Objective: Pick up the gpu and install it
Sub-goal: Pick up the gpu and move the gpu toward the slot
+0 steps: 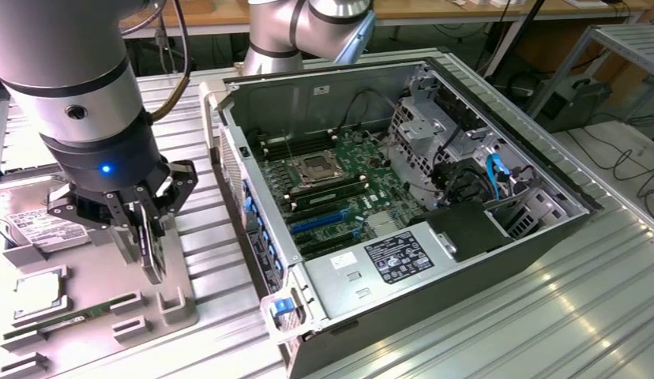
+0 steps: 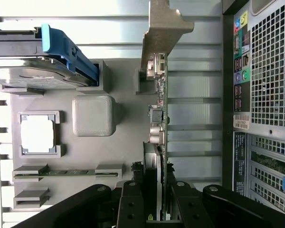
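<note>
Black fingers (image 2: 130,204) of the gripper (image 2: 154,202) are seen closest in the wrist view. They are pressed on both flat sides of the gpu (image 2: 162,118), so the card is held tight between them. From here the gpu is seen by its thin edge. It is a green board with small silver parts. A narrow grey and black cover is seen near the fingers, and a flat, shiny metal bracket (image 2: 164,28) at the far end.

In the exterior view, a flat grey plastic tray (image 1: 95,272) is seen at the left. A silver hard drive (image 1: 37,229) with a white label, a square CPU chip (image 1: 37,288) and a thin green RAM stick (image 1: 84,316) are kept in it. Next, the gpu is held on its edge just over the tray. Whether its lower edge touches the tray cannot be told. To the right, an open computer case (image 1: 306,99) is laid on a ribbed metal table (image 1: 516,332). A green motherboard (image 1: 338,178), blue slots (image 1: 317,223) and a boxy power supply (image 1: 358,272) with a black label are seen inside it.

In the wrist view, a blue plastic piece (image 2: 69,50) is seen by the hard drive. The case's back panel (image 2: 270,71), full of small holes, is seen there too.
</note>
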